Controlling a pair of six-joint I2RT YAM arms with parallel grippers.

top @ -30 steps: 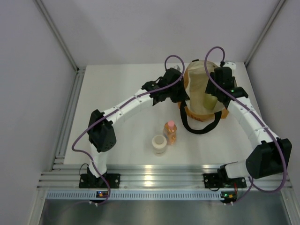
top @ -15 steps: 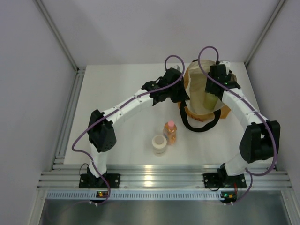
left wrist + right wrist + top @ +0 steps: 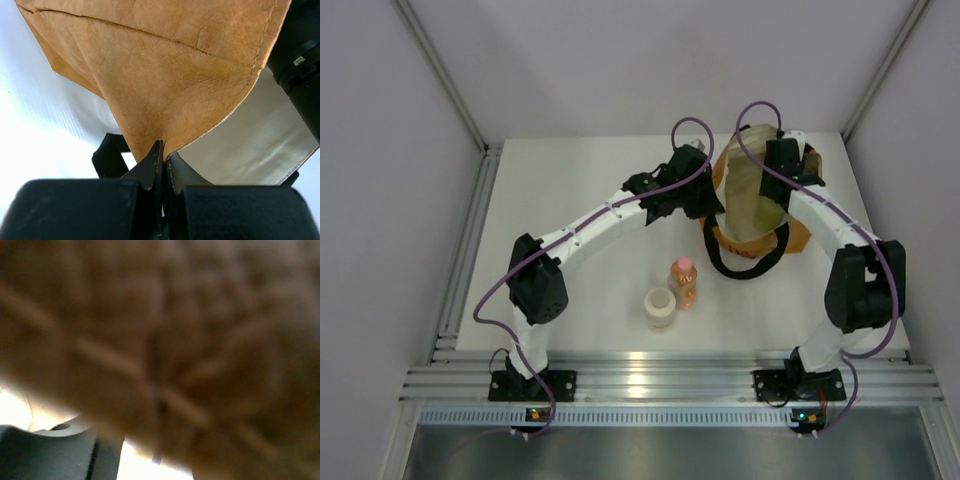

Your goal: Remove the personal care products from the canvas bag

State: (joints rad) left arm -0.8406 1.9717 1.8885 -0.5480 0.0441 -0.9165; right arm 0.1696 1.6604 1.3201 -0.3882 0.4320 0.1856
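The right gripper (image 3: 782, 170) has sunk deeper into the tan-mustard canvas bag (image 3: 800, 238), partly hiding the pale yellow-green bottle inside; its jaws I cannot tell. The left gripper (image 3: 162, 150) stays clenched on the bag's rim. Probably a grasp comes next; the orange bottle with pink cap (image 3: 685, 283) and the cream round jar (image 3: 661, 307) stand outside on the white surface (image 3: 570, 200)
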